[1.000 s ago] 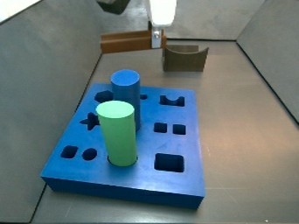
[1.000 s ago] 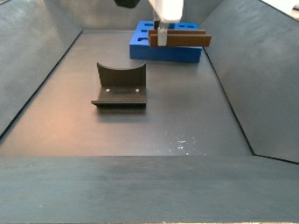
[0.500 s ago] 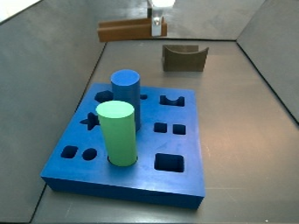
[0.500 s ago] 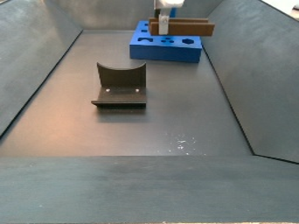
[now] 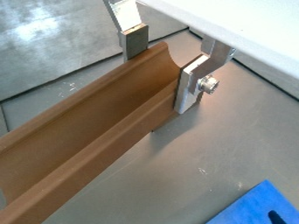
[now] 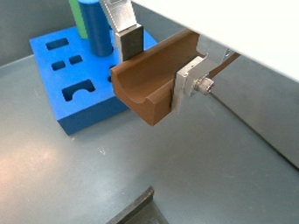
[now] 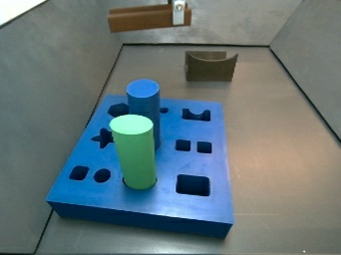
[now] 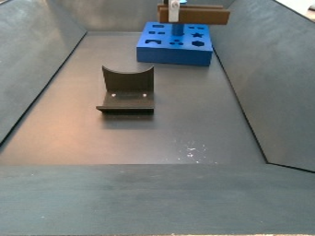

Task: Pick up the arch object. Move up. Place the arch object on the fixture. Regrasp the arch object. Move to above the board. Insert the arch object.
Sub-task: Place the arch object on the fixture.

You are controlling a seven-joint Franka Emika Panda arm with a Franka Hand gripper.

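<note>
My gripper [image 7: 178, 13] is shut on the arch object [image 7: 139, 18], an orange-brown bar held level and high above the floor, behind the board [image 7: 150, 195]. In both wrist views the silver fingers [image 5: 191, 84] clamp the bar [image 5: 93, 131] across its width near one end, its curved hollow facing up [image 6: 152, 83]. In a side view the gripper [image 8: 176, 11] holds the bar [image 8: 204, 15] above the board's [image 8: 172, 59] far edge. The fixture [image 7: 209, 66] stands on the floor beyond the board; it also shows in a side view [image 8: 125, 89], apart from the gripper.
A tall green cylinder [image 7: 132, 149] and a shorter blue cylinder [image 7: 143, 98] stand upright in the board. Grey sloping walls enclose the floor on both sides. In a wrist view the cylinders [image 6: 91, 22] sit just behind a finger [image 6: 128, 44].
The gripper has risen with the arch object still in it, from just above the fixture's height to near the top of both side views. Nothing else moved.
</note>
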